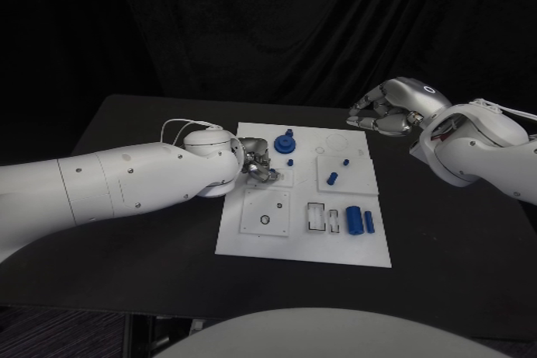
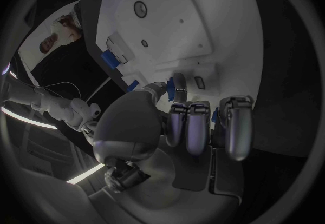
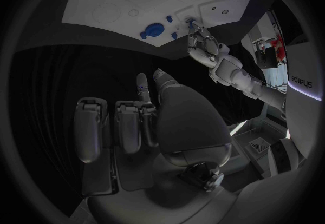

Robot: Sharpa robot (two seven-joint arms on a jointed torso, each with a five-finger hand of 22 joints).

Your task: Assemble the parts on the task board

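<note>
Looking at the white task board (image 1: 252, 241), you see some blue parts (image 1: 354, 219) lying loose, so work remains. Your left hand (image 1: 256, 162) sits over the board's far-left part; whether it holds anything, I cannot tell. Your right hand (image 1: 386, 109) floats off the board, fingers curled, holding nothing.

Black table (image 1: 146, 241), dark backdrop (image 1: 268, 39)

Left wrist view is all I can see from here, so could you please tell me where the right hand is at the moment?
Observer: The right hand is off the task board, above the black table by the board's far right corner.
Operator: Is it carrying a part?
Observer: The right wrist view shows nothing in its fingers.
Operator: What stands nearest the left hand?
Observer: A blue round part stands on the board right beside the left hand.
</note>
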